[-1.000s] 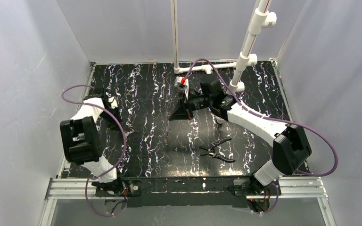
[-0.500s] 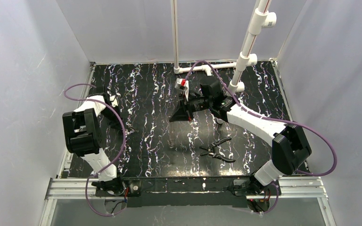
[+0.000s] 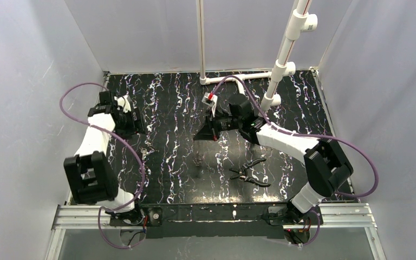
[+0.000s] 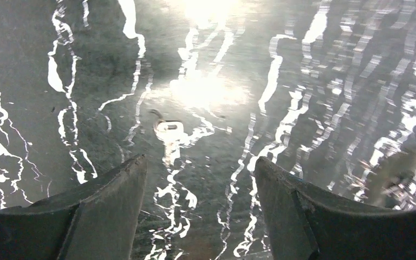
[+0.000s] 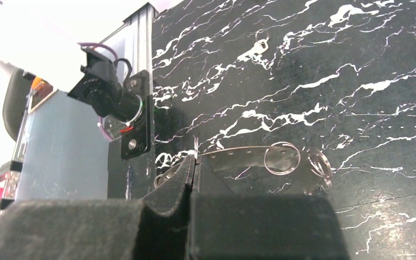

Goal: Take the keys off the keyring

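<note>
My right gripper is shut on the edge of the keyring. Its silvery band runs right from the fingertips to two thin wire rings. From above, the right gripper hovers mid-table, with a small metal cluster just in front of it. I cannot tell if that cluster touches the table. One loose silvery key lies flat on the tabletop, also showing as the key and the key. My left gripper is open above and behind it with nothing between its fingers, and stands at the far left.
Black-handled pliers lie on the black marbled table near the right arm's base. A white pipe frame stands at the back. White walls close in both sides. An aluminium rail runs along the near edge.
The left gripper went from shut to open and its arm swung towards the back left, leaving the key on the table. The right arm shifted slightly left, still shut.
</note>
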Controlling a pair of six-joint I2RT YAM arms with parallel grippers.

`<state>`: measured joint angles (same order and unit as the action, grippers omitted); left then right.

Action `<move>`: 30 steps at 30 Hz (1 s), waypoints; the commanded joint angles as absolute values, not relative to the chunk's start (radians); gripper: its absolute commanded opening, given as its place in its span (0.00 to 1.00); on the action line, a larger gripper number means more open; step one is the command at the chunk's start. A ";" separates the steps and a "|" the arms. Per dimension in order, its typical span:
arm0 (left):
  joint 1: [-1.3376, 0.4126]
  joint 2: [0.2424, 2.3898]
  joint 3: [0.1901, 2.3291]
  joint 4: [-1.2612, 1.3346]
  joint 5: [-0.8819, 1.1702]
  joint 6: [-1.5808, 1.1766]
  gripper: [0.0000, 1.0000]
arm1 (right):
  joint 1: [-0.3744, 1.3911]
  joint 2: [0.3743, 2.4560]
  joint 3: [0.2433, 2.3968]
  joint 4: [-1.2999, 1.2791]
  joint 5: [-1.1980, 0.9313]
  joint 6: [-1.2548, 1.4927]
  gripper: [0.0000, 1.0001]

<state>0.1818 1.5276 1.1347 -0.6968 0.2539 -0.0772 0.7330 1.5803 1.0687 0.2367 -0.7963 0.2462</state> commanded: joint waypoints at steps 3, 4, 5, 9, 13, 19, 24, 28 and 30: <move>0.148 1.268 1.126 -0.737 0.640 0.027 0.76 | 0.732 1.615 1.032 0.461 -0.709 0.389 0.01; 0.142 1.238 1.110 -0.736 0.726 0.040 0.76 | 0.732 1.618 1.028 0.470 -0.694 0.400 0.01; 0.130 1.213 1.094 -0.730 0.780 0.044 0.76 | 0.732 1.624 1.025 0.481 -0.684 0.415 0.01; 0.042 1.108 1.020 -0.666 0.851 0.042 0.75 | 0.734 1.643 1.008 0.533 -0.653 0.478 0.01; -0.067 1.035 0.949 -0.583 0.875 0.018 0.74 | 0.736 1.657 1.000 0.555 -0.636 0.511 0.01; -0.216 1.015 0.890 -0.462 0.754 -0.053 0.69 | 0.742 1.666 0.997 0.575 -0.633 0.530 0.01; -0.295 1.047 0.878 -0.441 0.638 -0.059 0.65 | 0.752 1.660 0.985 0.602 -0.635 0.561 0.01; -0.335 1.098 0.884 -0.442 0.537 -0.047 0.61 | 0.767 1.663 0.988 0.619 -0.651 0.577 0.01; -0.339 1.108 0.895 -0.439 0.505 -0.049 0.57 | 0.783 1.661 0.988 0.617 -0.658 0.571 0.01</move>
